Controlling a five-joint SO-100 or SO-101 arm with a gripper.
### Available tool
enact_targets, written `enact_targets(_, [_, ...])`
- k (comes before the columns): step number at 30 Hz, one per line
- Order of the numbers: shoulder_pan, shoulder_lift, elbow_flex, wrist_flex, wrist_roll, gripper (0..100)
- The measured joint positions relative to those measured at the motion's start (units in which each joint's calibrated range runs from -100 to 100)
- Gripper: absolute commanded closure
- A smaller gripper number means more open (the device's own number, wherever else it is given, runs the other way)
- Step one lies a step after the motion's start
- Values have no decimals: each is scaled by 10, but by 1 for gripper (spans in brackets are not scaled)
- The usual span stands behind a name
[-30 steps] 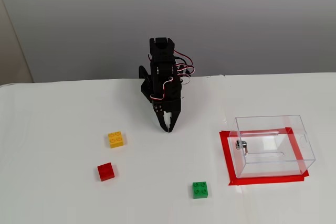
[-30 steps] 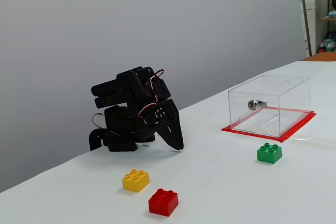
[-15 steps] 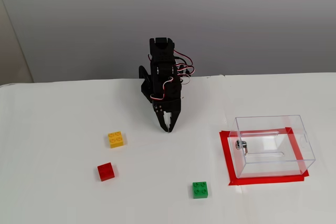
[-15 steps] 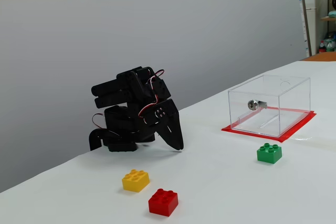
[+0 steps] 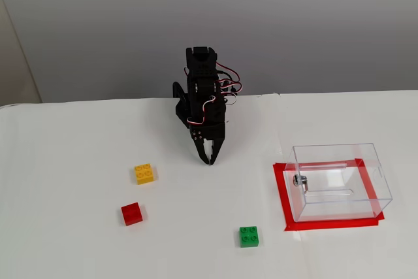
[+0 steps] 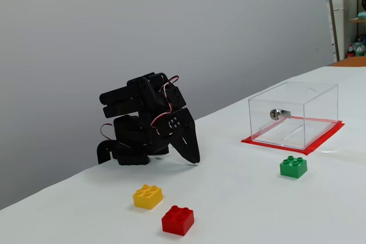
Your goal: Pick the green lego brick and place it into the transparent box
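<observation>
The green lego brick (image 5: 249, 236) lies on the white table near the front, also in a fixed view (image 6: 293, 167). The transparent box (image 5: 338, 181) stands to its right on a red taped rectangle, with a small metal fitting on its left wall; it also shows in a fixed view (image 6: 293, 114). It looks empty. My black gripper (image 5: 209, 159) is folded down at the back of the table, tips close to the surface, jaws shut and empty (image 6: 194, 160). It is far from the green brick.
A yellow brick (image 5: 144, 173) and a red brick (image 5: 132, 213) lie left of the gripper; both also show in a fixed view (image 6: 148, 196) (image 6: 178, 220). The red tape (image 5: 282, 194) frames the box. A grey wall stands behind the table.
</observation>
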Motion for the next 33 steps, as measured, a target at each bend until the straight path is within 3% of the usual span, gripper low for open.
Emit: enact_targets(33, [0,15,-31,-3,0,98])
